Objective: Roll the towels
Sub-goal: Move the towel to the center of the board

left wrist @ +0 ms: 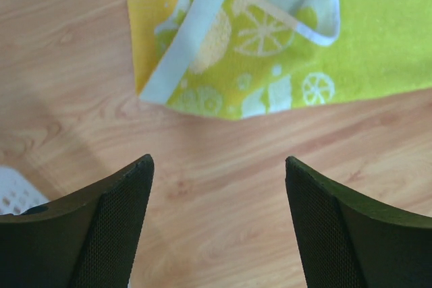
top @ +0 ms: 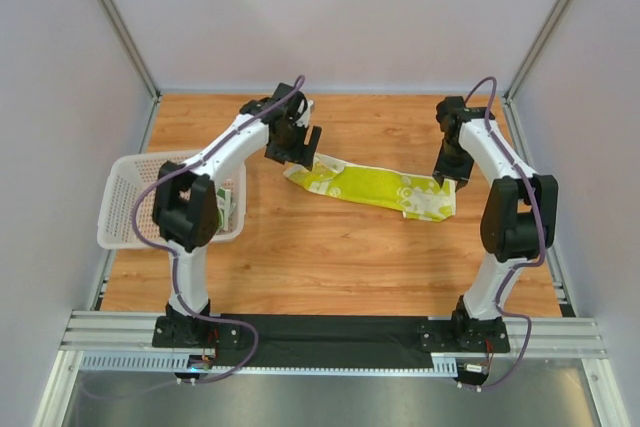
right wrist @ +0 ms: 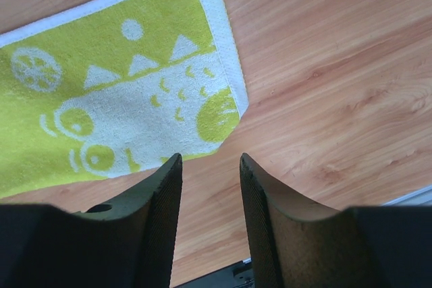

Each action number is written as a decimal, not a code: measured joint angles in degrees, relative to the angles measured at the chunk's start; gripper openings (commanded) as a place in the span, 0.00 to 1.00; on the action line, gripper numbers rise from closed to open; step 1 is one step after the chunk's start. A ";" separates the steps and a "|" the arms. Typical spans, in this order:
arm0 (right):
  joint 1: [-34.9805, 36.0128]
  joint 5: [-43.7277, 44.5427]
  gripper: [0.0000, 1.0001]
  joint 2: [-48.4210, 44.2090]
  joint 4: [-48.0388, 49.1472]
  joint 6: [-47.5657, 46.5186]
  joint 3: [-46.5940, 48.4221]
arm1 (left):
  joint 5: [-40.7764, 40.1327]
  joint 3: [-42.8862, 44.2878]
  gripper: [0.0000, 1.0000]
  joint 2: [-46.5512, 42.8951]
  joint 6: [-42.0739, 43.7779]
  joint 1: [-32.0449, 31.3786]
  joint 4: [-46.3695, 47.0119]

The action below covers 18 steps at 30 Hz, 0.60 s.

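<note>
From above, the lime towel (top: 370,187) lies lengthwise on the table (top: 300,257), left gripper (top: 300,154) at one end, right gripper (top: 448,172) at the other; left wrist view: jaws wide, empty, folded end just ahead; right wrist view: jaws narrowly parted, empty, flat end ahead.

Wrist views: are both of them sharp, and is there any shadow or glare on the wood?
Left wrist: the lime-yellow towel looks slightly soft, and a faint, broad shadow crosses the wooden table at the left; small pale spots of glare dot the wood. Right wrist: the towel's print is crisp, the light is even, and there is no glare.
</note>
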 measured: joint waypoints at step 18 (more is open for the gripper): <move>2.10 -0.85 0.34 -2.19 -6.60 -0.59 1.31 | -0.24 8.94 0.87 16.70 6.67 0.00 4.74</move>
